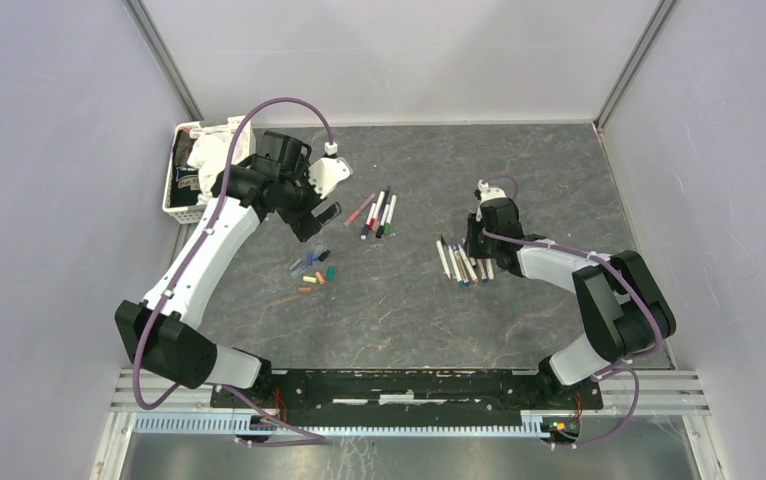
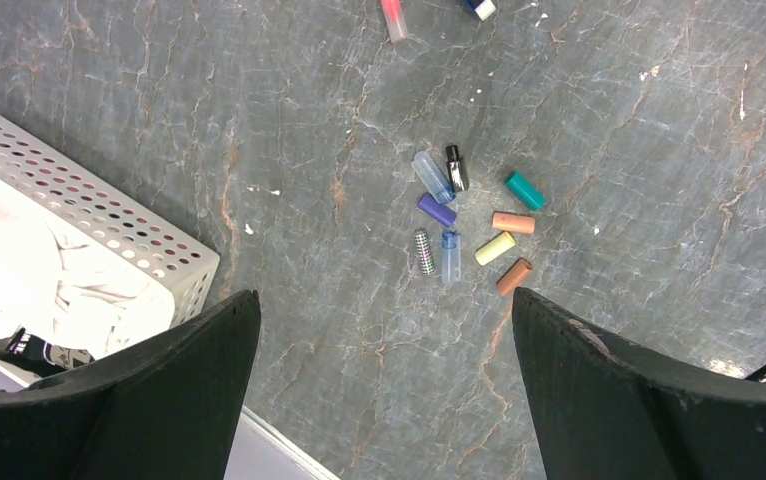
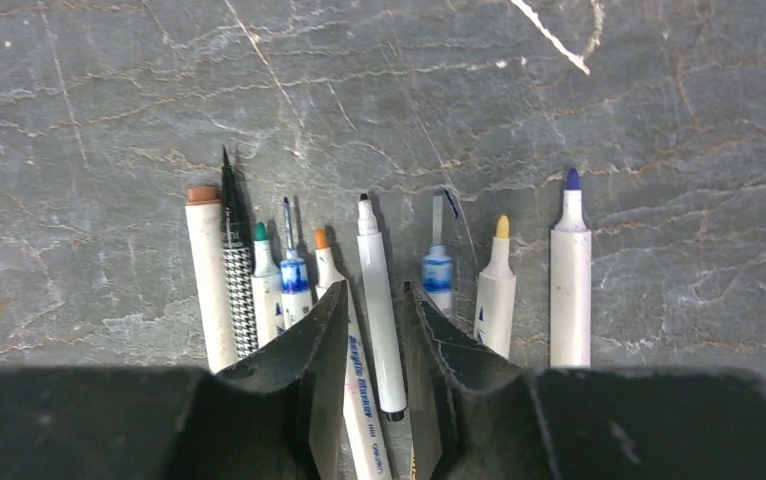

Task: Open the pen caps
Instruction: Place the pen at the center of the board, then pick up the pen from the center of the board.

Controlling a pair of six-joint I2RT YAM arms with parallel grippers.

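Observation:
Several loose pen caps [image 1: 314, 272] lie in a cluster left of centre. The left wrist view shows them: a teal cap [image 2: 525, 190], an orange one [image 2: 513, 222], a yellow one [image 2: 495, 248] and others. My left gripper [image 1: 317, 222] hangs above and beside them, its jaws wide open [image 2: 387, 300] and empty. My right gripper [image 1: 476, 250] is low over a row of uncapped pens [image 1: 464, 265]. Its jaws [image 3: 375, 288] stand slightly apart around a white black-tipped pen [image 3: 379, 330] that lies on the table.
A group of capped pens [image 1: 377, 213] lies at the middle back. A white perforated basket [image 1: 184, 190] with cloth in it stands at the far left, close to my left arm, its wall [image 2: 109, 225] near my left finger. Walls enclose the grey marble table [image 1: 399, 320].

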